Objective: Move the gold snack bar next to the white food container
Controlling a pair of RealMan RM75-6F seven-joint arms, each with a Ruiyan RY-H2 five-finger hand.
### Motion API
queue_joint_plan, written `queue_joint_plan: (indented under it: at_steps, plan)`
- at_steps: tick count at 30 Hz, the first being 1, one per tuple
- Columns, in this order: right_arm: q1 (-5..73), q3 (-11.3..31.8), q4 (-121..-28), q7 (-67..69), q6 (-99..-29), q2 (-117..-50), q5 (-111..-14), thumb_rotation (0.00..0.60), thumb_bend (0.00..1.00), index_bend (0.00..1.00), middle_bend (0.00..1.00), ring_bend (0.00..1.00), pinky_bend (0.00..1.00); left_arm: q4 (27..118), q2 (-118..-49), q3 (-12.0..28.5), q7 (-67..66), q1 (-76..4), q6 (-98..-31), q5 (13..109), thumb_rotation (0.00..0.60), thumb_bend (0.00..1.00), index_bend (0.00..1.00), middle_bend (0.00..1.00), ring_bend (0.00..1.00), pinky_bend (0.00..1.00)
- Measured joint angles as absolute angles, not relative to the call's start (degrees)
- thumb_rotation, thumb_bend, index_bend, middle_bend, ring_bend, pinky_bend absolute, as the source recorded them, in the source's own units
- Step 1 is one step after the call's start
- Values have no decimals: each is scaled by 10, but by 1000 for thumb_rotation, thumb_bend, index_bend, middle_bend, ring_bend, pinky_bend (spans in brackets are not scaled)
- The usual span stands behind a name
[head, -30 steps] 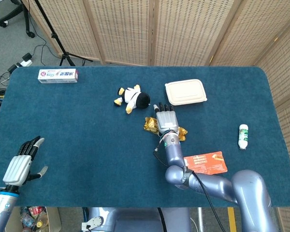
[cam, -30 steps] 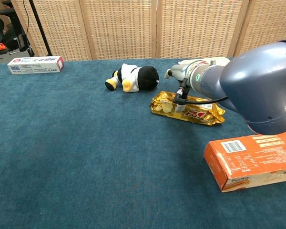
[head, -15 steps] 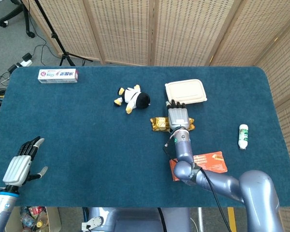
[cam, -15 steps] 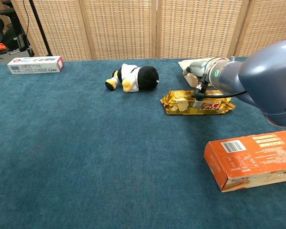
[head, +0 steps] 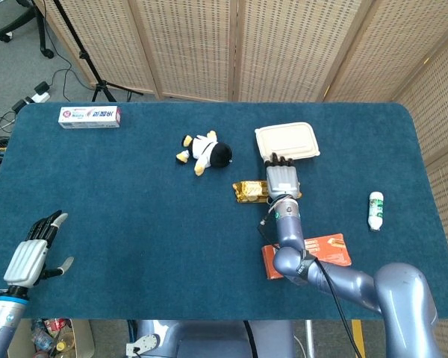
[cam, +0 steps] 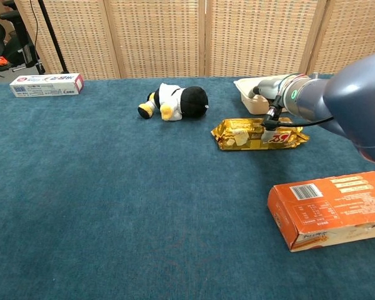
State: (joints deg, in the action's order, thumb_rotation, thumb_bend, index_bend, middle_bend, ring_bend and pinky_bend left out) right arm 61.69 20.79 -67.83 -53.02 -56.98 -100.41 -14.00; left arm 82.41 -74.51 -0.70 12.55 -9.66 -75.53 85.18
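I have the right robot hand [head: 282, 179] lying flat on top of the gold snack bar [head: 250, 192], fingers stretched forward and reaching past it toward the white food container; from either view I cannot tell whether anything curls under the wrapper, so I read this as an open hand over the bar, not a grip. The bar lies flat on the bench [head: 134, 209] directly beneath the robot hand, its free end sticking out to the hand's left, and the white food container [head: 287, 142] sits just beyond the fingertips, near but apart from the bar. I judge the bar light and somewhat stiff inside a crinkly foil wrapper that is slippery on top, so the carpet-like cloth may drag at it. If I need a real hold, I would pinch across the narrow width near the middle. My left robot hand [head: 31, 257] hovers far off with fingers spread, holding nothing
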Motion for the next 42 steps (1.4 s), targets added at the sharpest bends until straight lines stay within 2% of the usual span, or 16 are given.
queue_joint_plan:
  at_steps: [8, 14, 20, 28, 32, 36, 42]
  plan:
    - [616, 204, -669, -536, -569, -998, -136, 600, 234, 16, 0, 0, 67, 824, -745, -7, 126, -96, -755, 851, 600, 297, 0, 0, 0, 9]
    - [604, 192, -704, -546, -603, -980, -142, 600, 234, 16, 0, 0, 78, 824, -744, -8, 130, -97, -753, 853, 600, 297, 0, 0, 0, 9]
    - [585, 190, -772, -545, -648, -952, -149, 600, 234, 16, 0, 0, 79, 825, -745, -10, 134, -97, -749, 853, 600, 296, 0, 0, 0, 9]
    - [548, 180, -943, -532, -742, -881, -210, 600, 235, 27, 0, 0, 79, 827, -746, -13, 124, -97, -754, 860, 600, 297, 0, 0, 0, 9]
    - [516, 151, -1039, -516, -778, -840, -290, 600, 234, 45, 0, 0, 79, 825, -746, -12, 115, -95, -757, 858, 600, 297, 0, 0, 0, 9]
    - [470, 101, -1115, -484, -811, -797, -390, 600, 234, 46, 0, 0, 79, 825, -745, -11, 104, -94, -762, 858, 600, 298, 0, 0, 0, 9]
    - [396, 20, -1180, -425, -850, -742, -544, 600, 234, 46, 0, 0, 79, 831, -745, -10, 76, -92, -774, 863, 600, 297, 0, 0, 0, 9]
